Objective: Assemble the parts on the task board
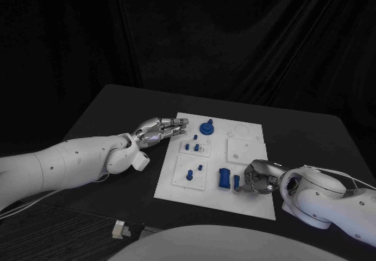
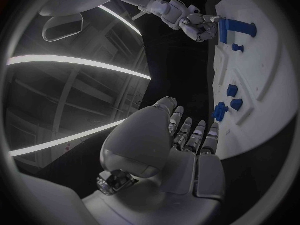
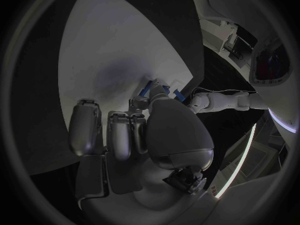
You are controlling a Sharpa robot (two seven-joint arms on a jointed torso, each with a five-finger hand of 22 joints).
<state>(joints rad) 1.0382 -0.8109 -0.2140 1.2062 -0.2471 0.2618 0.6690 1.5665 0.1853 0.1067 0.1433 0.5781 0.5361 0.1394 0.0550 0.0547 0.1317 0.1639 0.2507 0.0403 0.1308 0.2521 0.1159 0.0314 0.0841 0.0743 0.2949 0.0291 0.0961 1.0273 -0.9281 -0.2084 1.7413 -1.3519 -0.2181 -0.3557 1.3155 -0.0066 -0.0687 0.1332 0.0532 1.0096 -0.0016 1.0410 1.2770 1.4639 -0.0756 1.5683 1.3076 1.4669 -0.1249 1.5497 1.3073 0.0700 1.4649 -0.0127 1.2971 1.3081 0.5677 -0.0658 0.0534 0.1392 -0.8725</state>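
Fingers of the left hand (image 1: pixel 159 130) lie stretched out side by side with nothing between them, their tips at the task board's (image 1: pixel 251 132) left edge, near its far corner; the left wrist view shows those fingertips (image 2: pixel 212 133) just short of the white plate, with a small blue part (image 2: pixel 220 111) standing just beyond them and not touched. On the task board, going from that left edge, a short blue peg (image 1: pixel 189 175) stands in the near-left raised panel with a smaller blue stud (image 1: pixel 200 168) just beside it; two small blue blocks (image 1: pixel 192 147) sit in the middle panel farther back, and a round blue knobbed part (image 1: pixel 206 128) stands near the board's far edge. Toward the board's near side, a tall blue block (image 1: pixel 224 179) stands upright just left of the right hand (image 1: pixel 261 178). A thinner blue upright piece (image 1: pixel 237 182) stands right at that hand's fingers, which are curled toward it; the right wrist view shows blue pieces (image 3: pixel 153 88) at the fingertips, but whether the fingers actually clamp one or only touch it I cannot tell. The right hand itself rests over the board's near-right part, by the near edge.
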